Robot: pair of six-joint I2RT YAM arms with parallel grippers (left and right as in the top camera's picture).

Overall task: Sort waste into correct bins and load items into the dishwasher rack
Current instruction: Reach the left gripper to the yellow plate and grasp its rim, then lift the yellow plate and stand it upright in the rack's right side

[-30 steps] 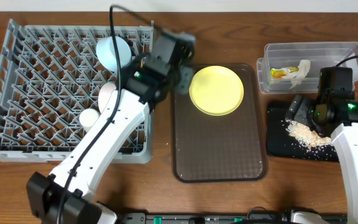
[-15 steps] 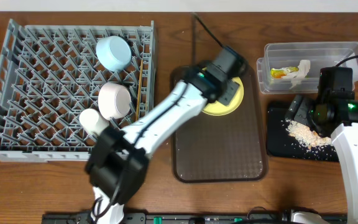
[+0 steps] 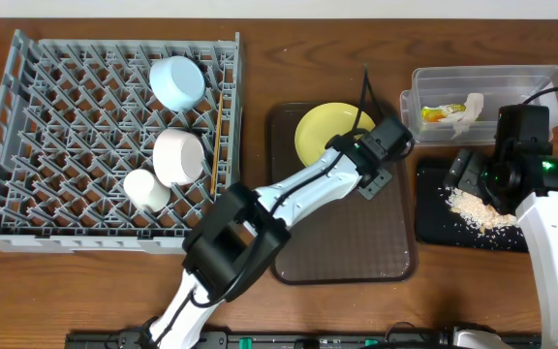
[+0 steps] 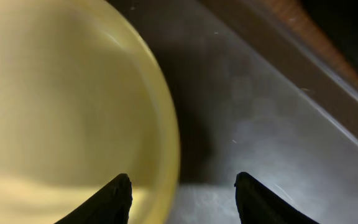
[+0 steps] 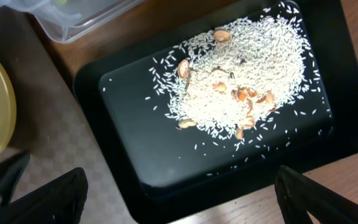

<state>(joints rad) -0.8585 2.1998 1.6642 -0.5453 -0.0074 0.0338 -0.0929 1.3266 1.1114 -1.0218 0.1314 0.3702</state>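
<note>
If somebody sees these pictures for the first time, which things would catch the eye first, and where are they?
The big grey dishwasher rack fills the left of the table. In the middle, the left gripper stands open astride the rim of the yellow plate on the brown tray. At the right, a white heap of rice lies in the black tray.

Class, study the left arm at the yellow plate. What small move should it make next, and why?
Probably close the left jaws: they stand open astride the rim of the plate, one tip over the plate, one over the tray.
</note>
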